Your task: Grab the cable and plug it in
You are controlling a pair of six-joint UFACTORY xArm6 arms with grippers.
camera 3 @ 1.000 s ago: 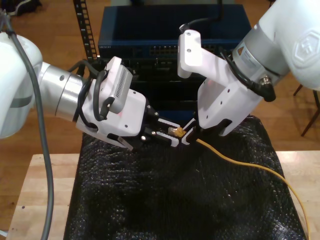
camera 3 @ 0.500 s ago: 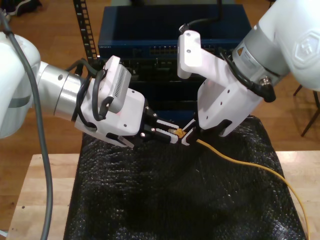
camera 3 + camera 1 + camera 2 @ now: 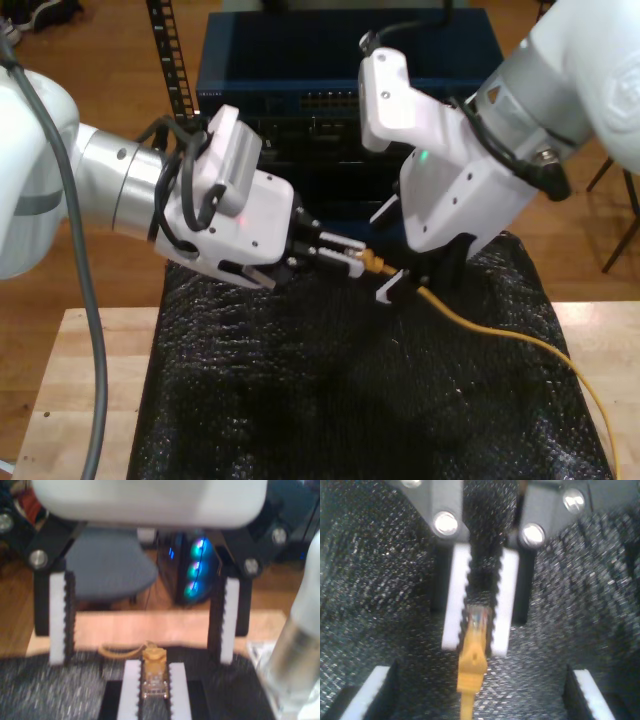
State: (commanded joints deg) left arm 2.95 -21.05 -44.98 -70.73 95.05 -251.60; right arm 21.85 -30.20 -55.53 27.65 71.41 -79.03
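Sitting pinched in my second gripper [image 3: 476,647] is the cable [image 3: 472,665] tip.

One cable [image 3: 480,325] with one plug [image 3: 477,620], two grippers, one black mat [image 3: 330,400], one blue rack unit [image 3: 300,70].

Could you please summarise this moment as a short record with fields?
cable: orange-yellow cable trailing across the black mat toward the exterior view's right
plug: clear plug clamped between pads, above the mat
second gripper: my second gripper shut on the plug
first gripper: my first gripper open, pads wide on either side of the plug
behind: blue network unit
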